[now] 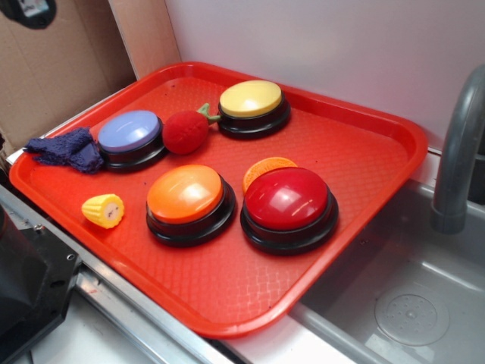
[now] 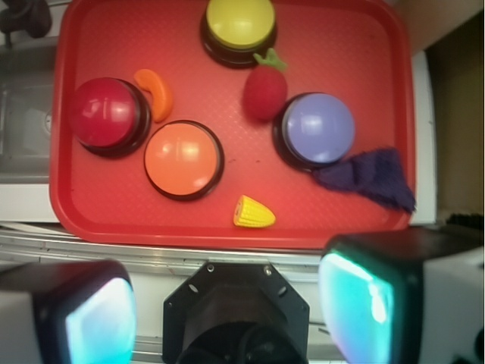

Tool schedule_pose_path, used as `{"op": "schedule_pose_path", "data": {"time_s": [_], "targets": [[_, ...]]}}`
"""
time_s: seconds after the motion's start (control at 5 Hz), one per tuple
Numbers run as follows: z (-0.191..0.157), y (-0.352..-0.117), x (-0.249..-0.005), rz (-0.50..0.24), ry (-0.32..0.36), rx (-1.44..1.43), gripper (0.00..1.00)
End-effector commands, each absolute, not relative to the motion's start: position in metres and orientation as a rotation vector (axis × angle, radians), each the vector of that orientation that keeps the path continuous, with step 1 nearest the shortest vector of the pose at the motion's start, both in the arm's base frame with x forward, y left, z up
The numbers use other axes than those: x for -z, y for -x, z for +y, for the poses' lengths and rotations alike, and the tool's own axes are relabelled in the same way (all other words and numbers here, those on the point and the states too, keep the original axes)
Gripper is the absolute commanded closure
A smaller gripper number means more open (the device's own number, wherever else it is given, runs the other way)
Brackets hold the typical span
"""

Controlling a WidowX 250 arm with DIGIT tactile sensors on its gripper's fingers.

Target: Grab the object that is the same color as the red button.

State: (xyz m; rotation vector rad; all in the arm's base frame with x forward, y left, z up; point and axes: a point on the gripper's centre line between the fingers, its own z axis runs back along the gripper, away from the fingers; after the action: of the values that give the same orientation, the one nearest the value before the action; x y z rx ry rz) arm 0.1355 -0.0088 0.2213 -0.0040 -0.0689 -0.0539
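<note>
- The tool (image 2: 227, 303), seen from the wrist camera, hangs high above the near edge of the glossy red plastic tray (image 2: 364, 45), its two pads spread wide apart with nothing between them.
- The small fuzzy red round toy fruit with its short green stem (image 2: 264, 91) lies well ahead of the tool and slightly to its right, so I'd judge the reach must go forward across the tray and down.
- The fruit sits between the yellow dome button (image 2: 239, 23) beyond it and the lilac dome button (image 2: 317, 129) just beside it on the right, close to both.
- Its stem points away from the tool, towards the yellow button.
- The large glossy dark-red dome button on a black base (image 2: 106, 114) is off to the tool's left, well apart from the fruit.
</note>
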Motion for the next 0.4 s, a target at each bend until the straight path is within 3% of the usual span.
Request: {"op": "schedule_pose_path", "data": {"time_s": [0.0,0.2], "targets": [[0.017,-0.173,-0.194,-0.114,-0.013,0.242,0.0],[0.027,-0.189,-0.176,-0.14,-0.056,0.27,0.0]]}}
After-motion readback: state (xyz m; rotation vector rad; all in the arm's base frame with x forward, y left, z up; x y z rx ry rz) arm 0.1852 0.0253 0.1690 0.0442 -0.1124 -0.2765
